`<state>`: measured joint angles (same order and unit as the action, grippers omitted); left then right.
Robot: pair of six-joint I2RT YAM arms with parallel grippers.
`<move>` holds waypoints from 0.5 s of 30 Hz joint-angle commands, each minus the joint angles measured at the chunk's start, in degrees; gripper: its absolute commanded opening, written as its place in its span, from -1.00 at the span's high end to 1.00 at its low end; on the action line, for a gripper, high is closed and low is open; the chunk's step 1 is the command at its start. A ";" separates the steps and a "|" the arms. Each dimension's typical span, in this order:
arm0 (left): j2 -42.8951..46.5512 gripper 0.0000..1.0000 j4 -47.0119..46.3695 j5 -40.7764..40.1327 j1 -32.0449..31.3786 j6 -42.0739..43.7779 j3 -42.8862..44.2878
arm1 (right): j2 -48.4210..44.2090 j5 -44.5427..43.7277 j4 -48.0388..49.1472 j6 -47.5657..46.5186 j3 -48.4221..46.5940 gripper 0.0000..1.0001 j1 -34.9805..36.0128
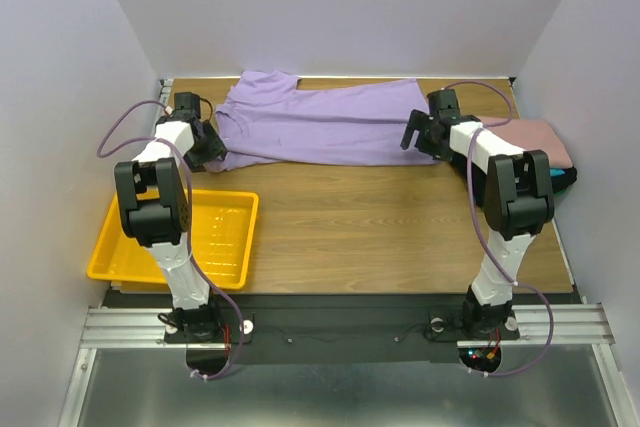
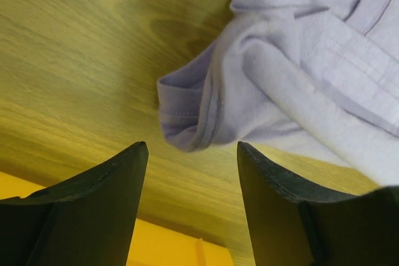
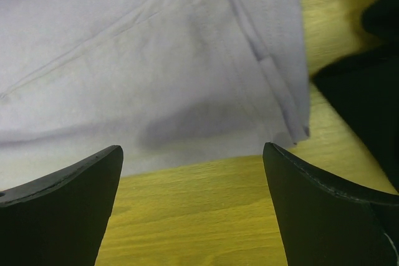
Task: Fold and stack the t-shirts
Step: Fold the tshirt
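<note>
1. Wood-grain table point(image 1: 400, 237) fills the space between plain pale walls. A purple shirt point(image 1: 320, 127) lies spread across its far side, neck end to the left and hem to the right.
2. At the right edge sits a folded pile with a pink shirt point(image 1: 548, 137) on top. In the right wrist view a black shirt point(image 3: 365, 95) shows just beside the purple hem. A yellow tray point(image 1: 215, 232) rests near the left arm, apart from the cloth.
3. The left gripper point(image 2: 191, 147) hovers with its fingers parted and nothing between them, just short of the rumpled sleeve point(image 2: 187, 116).
4. The right gripper point(image 3: 192, 149) is spread wide and empty, facing the near hem corner point(image 3: 293, 123).
5. The step in hand looks like taking hold of the near edge at both ends to make the first fold.
6. To do it well, each gripper should pinch only the layers meant to move. The bunched sleeve probably needs a deep bite or it may slip out.
7. Both ends should lift and travel together with the cloth taut, so the fold line comes out straight and the black shirt is not snagged.
</note>
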<state>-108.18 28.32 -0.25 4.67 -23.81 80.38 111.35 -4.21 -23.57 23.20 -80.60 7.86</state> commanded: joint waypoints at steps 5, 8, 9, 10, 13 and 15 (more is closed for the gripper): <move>-3.61 -0.04 -1.68 -0.36 1.04 0.79 1.36 | -1.75 -13.11 -5.25 8.86 0.62 -1.00 -1.17; -4.84 0.02 -2.74 -0.01 1.22 0.26 1.36 | -0.09 -12.40 -5.78 11.07 0.79 -0.99 -1.88; -5.28 0.02 -2.83 -0.01 1.22 0.17 1.53 | 0.44 -12.40 -5.78 11.34 0.53 -0.99 -1.97; -6.24 0.08 -2.65 -0.10 1.22 0.17 1.80 | 1.66 -12.32 -5.78 12.12 -0.17 -0.99 -1.97; -7.22 0.43 -2.30 -0.19 1.31 0.08 3.03 | 3.78 -12.14 -5.69 12.57 -1.49 -0.97 -1.97; -7.39 0.92 -1.69 -2.37 1.14 -0.01 3.73 | 5.27 -12.66 -5.78 12.92 -2.54 -0.86 -1.97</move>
<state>-114.69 26.02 -0.08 5.39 -23.92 81.87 113.84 -14.79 -28.42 33.63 -80.62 5.98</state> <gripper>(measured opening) 0.178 0.955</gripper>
